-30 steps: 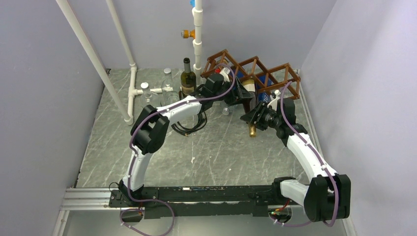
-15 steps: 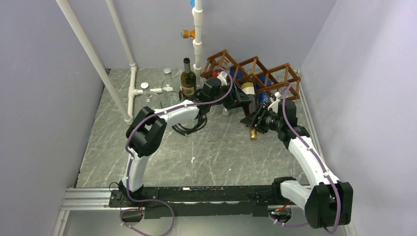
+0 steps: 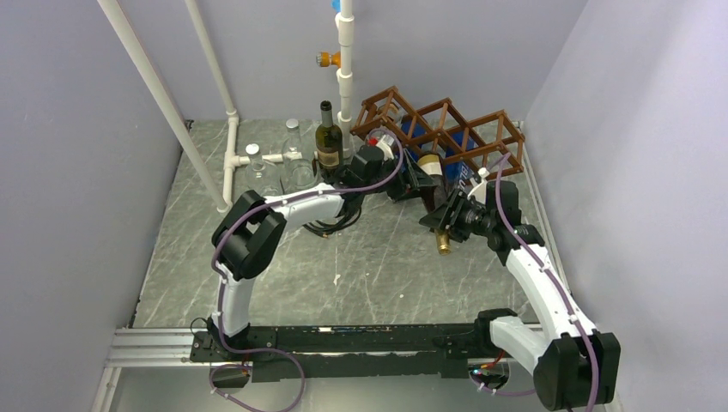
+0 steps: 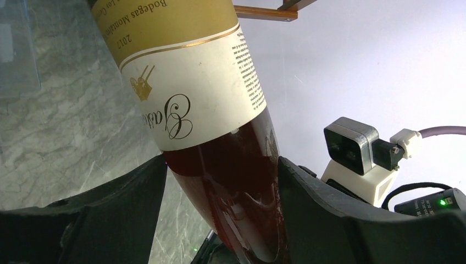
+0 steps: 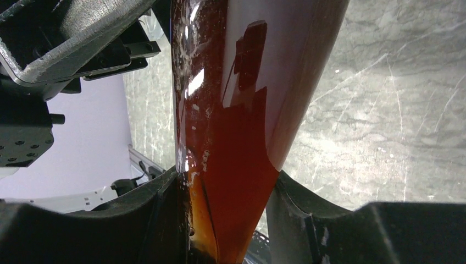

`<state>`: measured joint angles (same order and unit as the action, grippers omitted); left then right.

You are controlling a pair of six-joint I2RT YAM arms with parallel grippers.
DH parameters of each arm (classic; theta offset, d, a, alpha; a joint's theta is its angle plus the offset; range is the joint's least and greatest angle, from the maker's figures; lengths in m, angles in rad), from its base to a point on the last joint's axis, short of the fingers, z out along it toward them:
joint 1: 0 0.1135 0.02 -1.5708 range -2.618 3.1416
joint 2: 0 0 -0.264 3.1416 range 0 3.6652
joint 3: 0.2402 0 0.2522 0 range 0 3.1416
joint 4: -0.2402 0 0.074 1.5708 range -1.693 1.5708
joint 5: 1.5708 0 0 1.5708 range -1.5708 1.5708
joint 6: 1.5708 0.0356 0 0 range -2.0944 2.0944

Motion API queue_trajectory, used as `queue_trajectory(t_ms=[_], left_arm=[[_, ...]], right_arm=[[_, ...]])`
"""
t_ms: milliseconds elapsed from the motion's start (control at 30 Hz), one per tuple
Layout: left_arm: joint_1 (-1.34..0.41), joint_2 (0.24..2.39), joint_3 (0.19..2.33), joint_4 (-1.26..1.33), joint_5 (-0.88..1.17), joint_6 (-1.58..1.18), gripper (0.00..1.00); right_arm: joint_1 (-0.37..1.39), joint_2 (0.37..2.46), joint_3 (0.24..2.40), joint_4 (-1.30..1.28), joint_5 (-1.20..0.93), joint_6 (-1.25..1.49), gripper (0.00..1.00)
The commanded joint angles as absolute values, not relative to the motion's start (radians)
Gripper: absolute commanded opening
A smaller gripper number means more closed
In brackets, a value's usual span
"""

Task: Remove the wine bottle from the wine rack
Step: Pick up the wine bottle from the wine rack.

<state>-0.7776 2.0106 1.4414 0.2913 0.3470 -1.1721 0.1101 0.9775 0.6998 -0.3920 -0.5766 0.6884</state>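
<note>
Clamping wine bottle [image 4: 192,99] w/ L fingers [image 4: 99,214], R fingers [image 5: 110,225] (near wine rack [image 3: 470,121]).

One wine rack [image 3: 446,127], two arms, left [image 3: 296,204] and right [image 3: 536,266], one upright green bottle [image 3: 327,137] and one tilted wine bottle [image 4: 209,110].

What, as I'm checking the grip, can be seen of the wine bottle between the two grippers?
The wine bottle is reddish-brown glass with a cream, gold-edged label in script and a gold cap. It lies tilted, base at the wine rack, neck pointing away from it. The left gripper grips its body just past the label; the right gripper grips its tapering shoulder. Whether the base sits inside a cell is unclear.
</note>
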Motion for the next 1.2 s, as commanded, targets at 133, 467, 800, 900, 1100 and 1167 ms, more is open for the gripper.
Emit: queue_trajectory(t_ms=[133, 467, 800, 900, 1100, 1167], left_arm=[[-0.83, 1.912, 1.411, 0.451, 0.353, -1.159, 0.75], [-0.864, 1.848, 1.318, 0.493, 0.337, -1.188, 0.8], [-0.899, 1.795, 1.211, 0.536, 0.293, -1.223, 0.81], [-0.91, 1.779, 1.176, 0.563, 0.269, -1.243, 0.82], [-0.918, 1.761, 1.112, 0.604, 0.237, -1.286, 0.84], [-0.922, 1.76, 1.096, 0.609, 0.232, -1.299, 0.85]], right_arm=[[0.159, 0.847, 0.797, -0.19, -0.788, 0.599, 0.0], [0.177, 0.807, 0.819, -0.325, -0.811, 0.593, 0.0], [0.184, 0.779, 0.807, -0.409, -0.81, 0.608, 0.0], [0.184, 0.794, 0.813, -0.445, -0.813, 0.602, 0.0], [0.184, 0.813, 0.825, -0.524, -0.815, 0.579, 0.0], [0.184, 0.826, 0.827, -0.542, -0.813, 0.576, 0.0]])
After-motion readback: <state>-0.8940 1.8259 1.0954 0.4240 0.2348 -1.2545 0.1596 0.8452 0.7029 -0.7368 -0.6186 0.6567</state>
